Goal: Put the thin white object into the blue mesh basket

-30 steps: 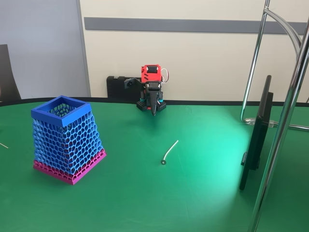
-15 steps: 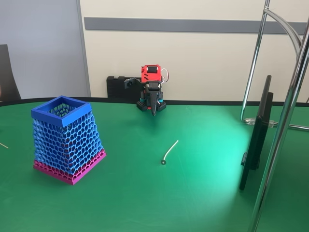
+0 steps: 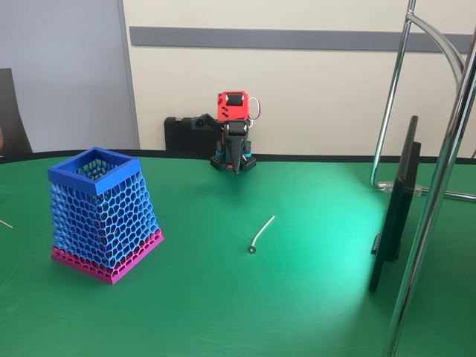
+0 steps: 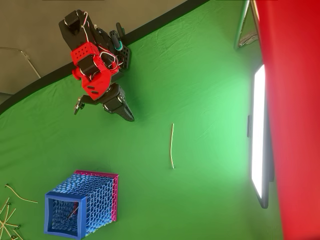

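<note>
1. The gripper (image 3: 236,168) hangs by the arm's base at the table's far edge, fingers together, holding nothing.
2. The stick (image 3: 261,231) lies on the green table (image 3: 312,297), well apart from the basket (image 3: 103,216).

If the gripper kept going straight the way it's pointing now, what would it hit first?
Probably the bare green table. In the overhead view the gripper points down and outward, its line apparently passing short of the thin white object, though depth is unclear.
</note>
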`<act>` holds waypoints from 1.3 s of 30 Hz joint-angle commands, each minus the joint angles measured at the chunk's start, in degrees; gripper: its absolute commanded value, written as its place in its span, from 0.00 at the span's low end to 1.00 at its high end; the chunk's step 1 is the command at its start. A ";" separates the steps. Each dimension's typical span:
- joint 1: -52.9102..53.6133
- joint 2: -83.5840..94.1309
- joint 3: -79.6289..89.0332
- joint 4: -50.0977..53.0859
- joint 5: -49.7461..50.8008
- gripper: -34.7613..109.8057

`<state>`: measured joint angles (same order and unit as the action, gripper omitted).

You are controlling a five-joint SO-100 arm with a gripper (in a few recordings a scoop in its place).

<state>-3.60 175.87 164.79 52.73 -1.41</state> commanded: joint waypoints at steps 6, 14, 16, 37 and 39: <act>1.67 -14.68 -14.41 0.09 -4.13 0.24; 3.25 -28.30 -29.44 2.29 -6.33 0.24; 3.60 -31.73 -33.05 2.29 -7.21 0.24; 1.14 -75.76 -79.01 6.42 -38.32 0.28; 0.62 -80.68 -85.43 10.02 -41.13 0.29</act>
<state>-2.02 99.76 88.77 59.59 -39.20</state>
